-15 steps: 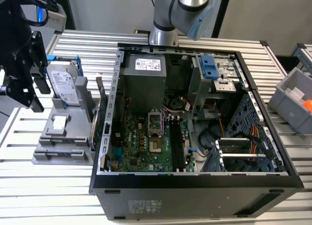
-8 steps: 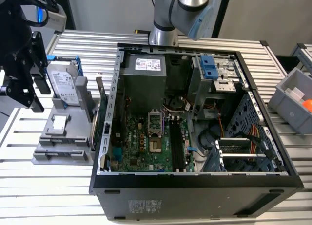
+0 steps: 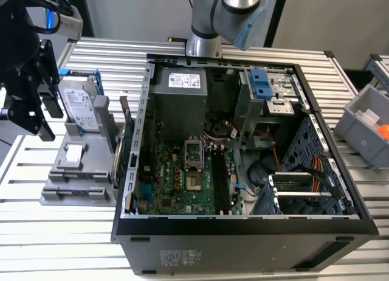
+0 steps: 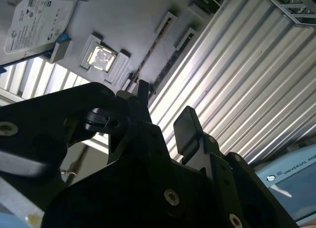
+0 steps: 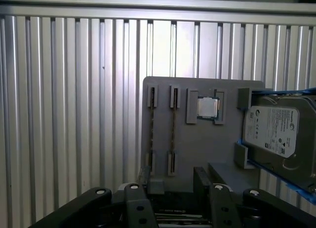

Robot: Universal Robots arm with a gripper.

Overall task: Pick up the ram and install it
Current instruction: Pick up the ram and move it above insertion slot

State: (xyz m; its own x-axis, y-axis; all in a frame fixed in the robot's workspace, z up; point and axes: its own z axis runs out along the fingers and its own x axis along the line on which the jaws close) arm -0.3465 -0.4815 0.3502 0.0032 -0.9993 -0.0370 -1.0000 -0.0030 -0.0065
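Two ram sticks (image 5: 151, 129) stand edge-on, side by side, in slots of a grey holder block (image 5: 197, 149). The second wrist view shows them as thin dark strips (image 4: 148, 57). My gripper (image 5: 173, 181) hangs above the table beside that block, short of the sticks. It is open, with nothing between its black fingers (image 4: 187, 127). In the exterior view the gripper (image 3: 36, 120) is at the far left, above and beside the block (image 3: 76, 171). The open computer case (image 3: 130, 223) holds the green motherboard (image 3: 173, 183) with long black slots (image 3: 222, 180).
A silver hard drive (image 5: 274, 132) in a blue frame and a square processor (image 5: 207, 108) share the holder block. The ribbed metal table (image 5: 64, 114) lies all around. A grey bin (image 3: 368, 126) stands at the exterior view's right.
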